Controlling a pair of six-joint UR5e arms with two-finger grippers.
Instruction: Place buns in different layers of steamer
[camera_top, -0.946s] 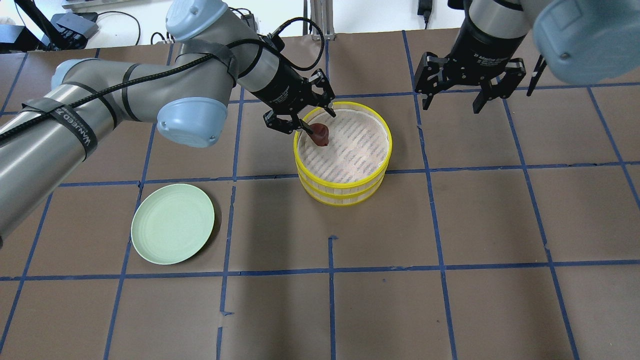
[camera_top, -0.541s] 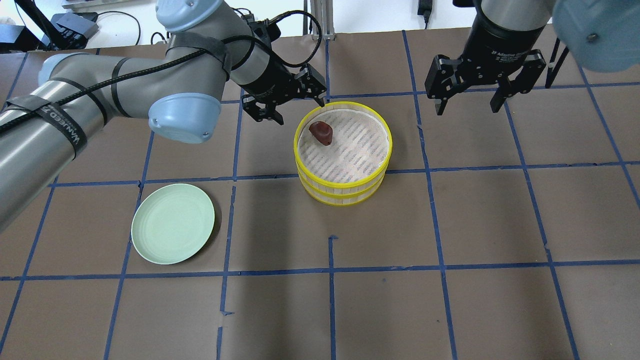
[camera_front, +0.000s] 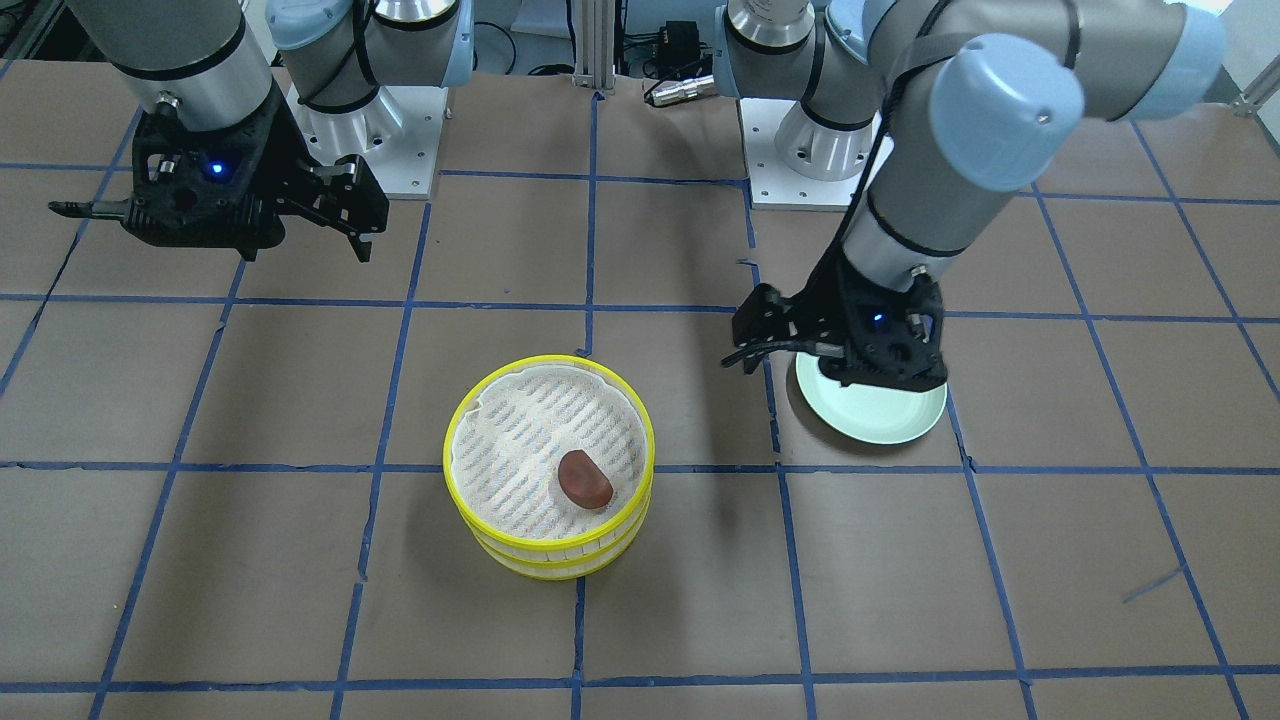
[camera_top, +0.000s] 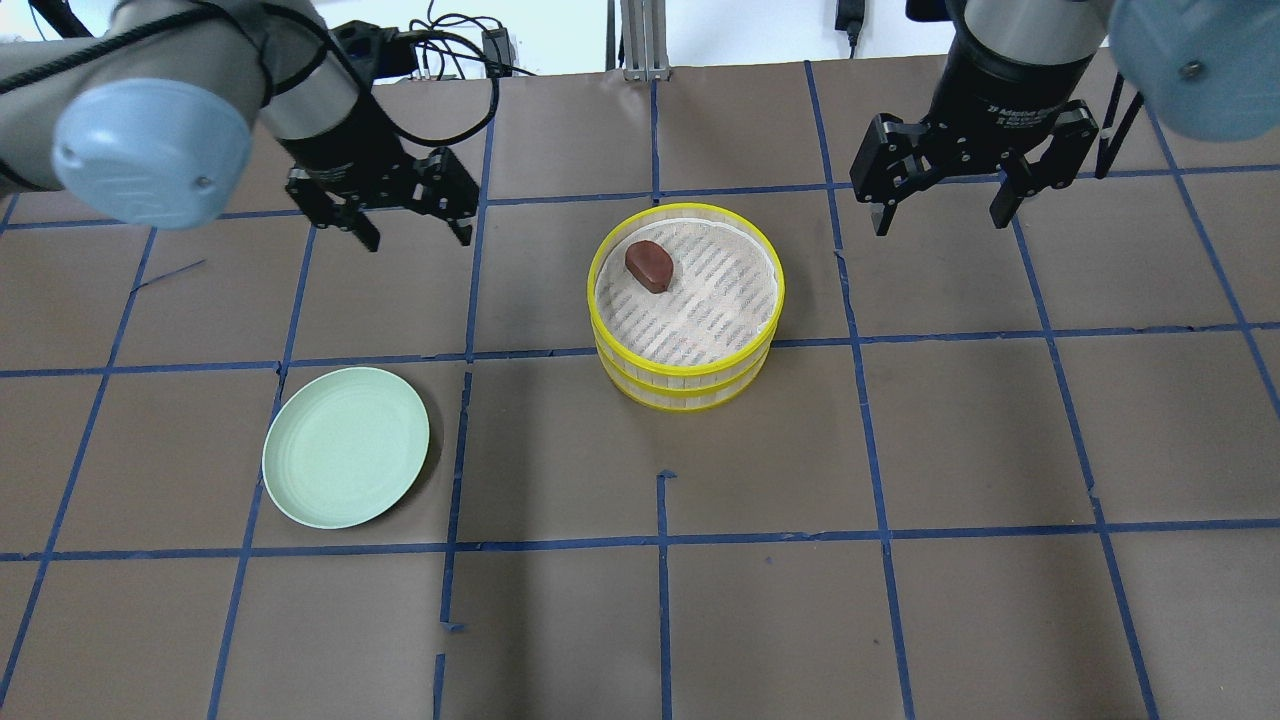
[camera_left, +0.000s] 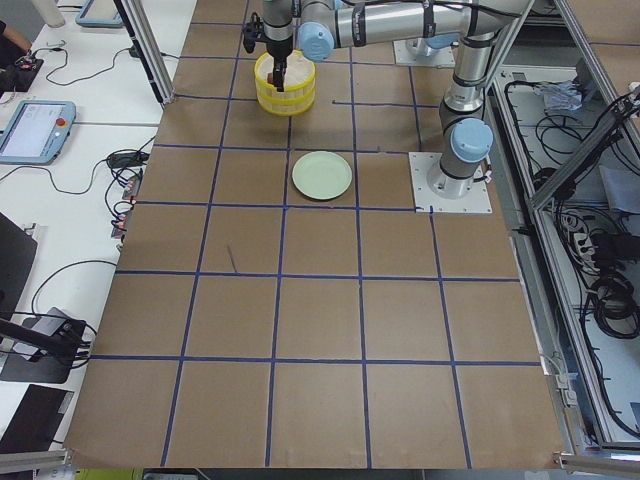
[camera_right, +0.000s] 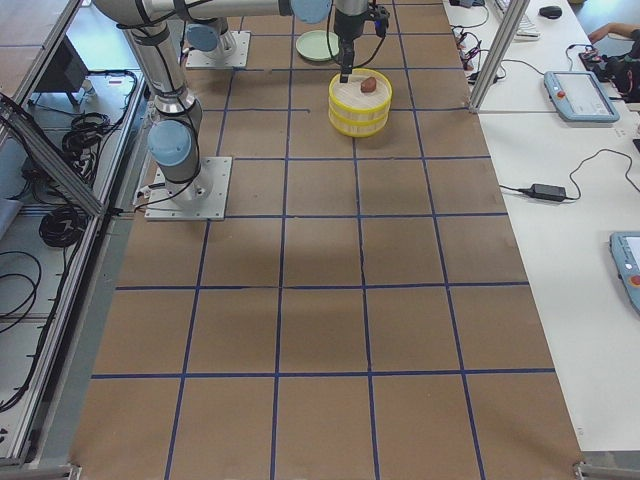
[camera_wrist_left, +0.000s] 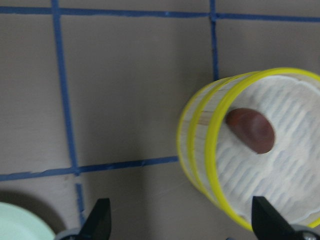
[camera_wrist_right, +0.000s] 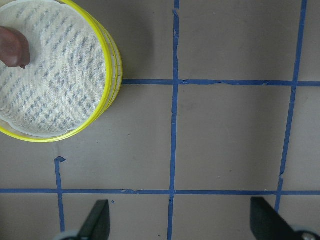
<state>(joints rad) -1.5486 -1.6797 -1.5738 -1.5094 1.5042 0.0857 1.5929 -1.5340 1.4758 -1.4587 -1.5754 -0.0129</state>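
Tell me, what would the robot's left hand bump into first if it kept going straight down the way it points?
Probably the brown paper-covered table. The open left hand points down between the pale green round plate and the yellow-rimmed steamer trays; depth is hard to judge.

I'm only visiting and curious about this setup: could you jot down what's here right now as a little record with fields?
Steamer layers: two yellow-rimmed trays, stacked
Reddish-brown bun: lying in the top tray, near its rim
White bun: not visible in any view
Green plate: apart from the steamer, on the left arm's side
Left gripper: open, holding nothing
Right gripper: open, holding nothing
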